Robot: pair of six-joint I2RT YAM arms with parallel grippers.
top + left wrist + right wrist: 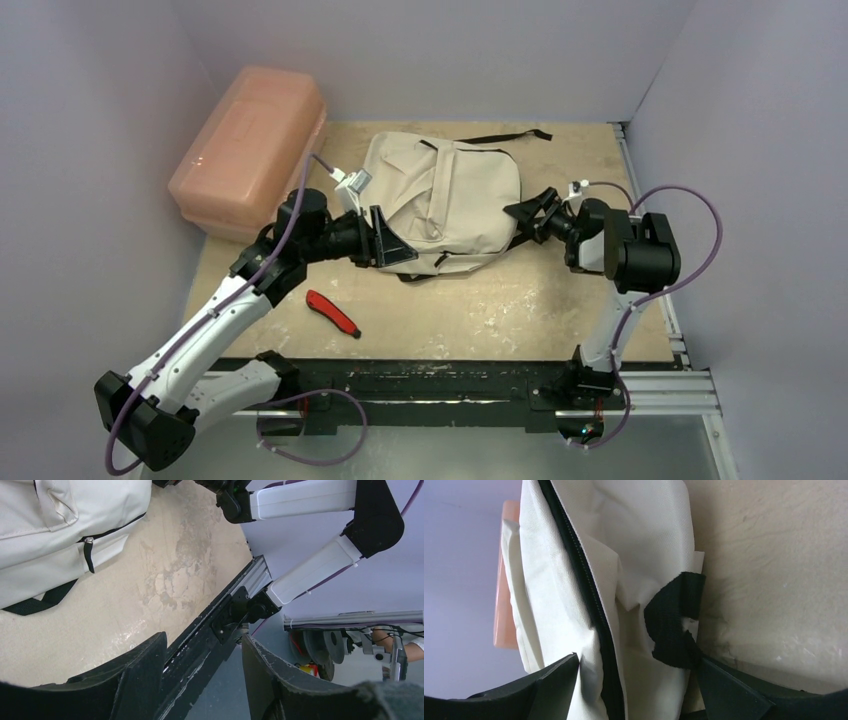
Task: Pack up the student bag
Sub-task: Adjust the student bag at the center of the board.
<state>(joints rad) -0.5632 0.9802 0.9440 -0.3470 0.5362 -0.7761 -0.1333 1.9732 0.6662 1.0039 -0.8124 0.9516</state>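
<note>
The student bag is a beige fabric backpack with black straps, lying flat in the middle of the table. My left gripper is at the bag's near left edge, open and empty; in the left wrist view only the table and rail show between its fingers, with the bag and a zipper pull off to the side. My right gripper is at the bag's right edge. In the right wrist view it is open, with the bag's fabric, black zipper and a black strap loop between its fingers.
A rigid pink plastic box stands at the back left against the wall. A red, black-tipped tool lies on the table near the front left. Walls close in the left, back and right sides. A black rail runs along the near edge.
</note>
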